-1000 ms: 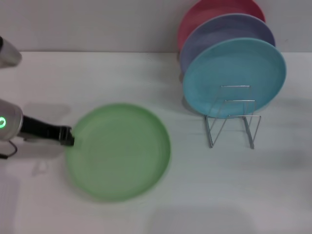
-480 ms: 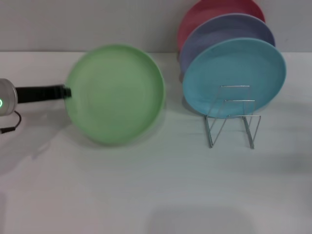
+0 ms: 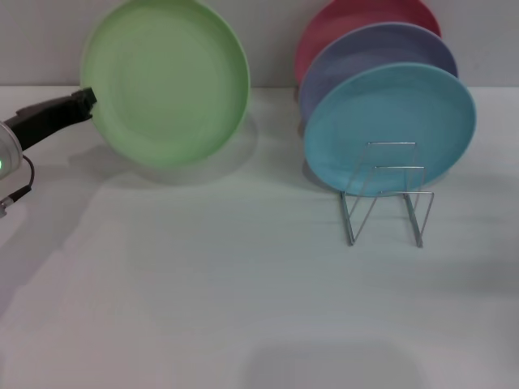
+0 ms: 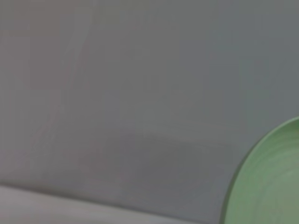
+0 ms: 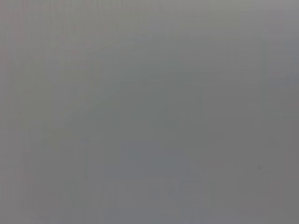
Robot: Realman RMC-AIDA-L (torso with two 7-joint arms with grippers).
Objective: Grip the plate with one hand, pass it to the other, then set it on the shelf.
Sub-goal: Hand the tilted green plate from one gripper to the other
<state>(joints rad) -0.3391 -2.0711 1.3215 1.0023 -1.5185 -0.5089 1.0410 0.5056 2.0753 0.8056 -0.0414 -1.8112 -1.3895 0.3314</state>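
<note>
While the left gripper pinches the near-left rim of the plate, you have the light green disc lifted clear of the table and tilted up to face the head camera, well to the left of the shelf. That puts you, by my reading, in the carry before the hand-over: the grip is made, the pass is not. The right gripper shows in no view (its wrist camera sees only blank grey), so you cannot tell how its fingers stand. Next you will need to bring that arm in and give it a free stretch of rim opposite the left fingers — then release only once it has hold. The rack already carries a turquoise plate, a lavender plate and a red plate behind it — only the front loops look free.
</note>
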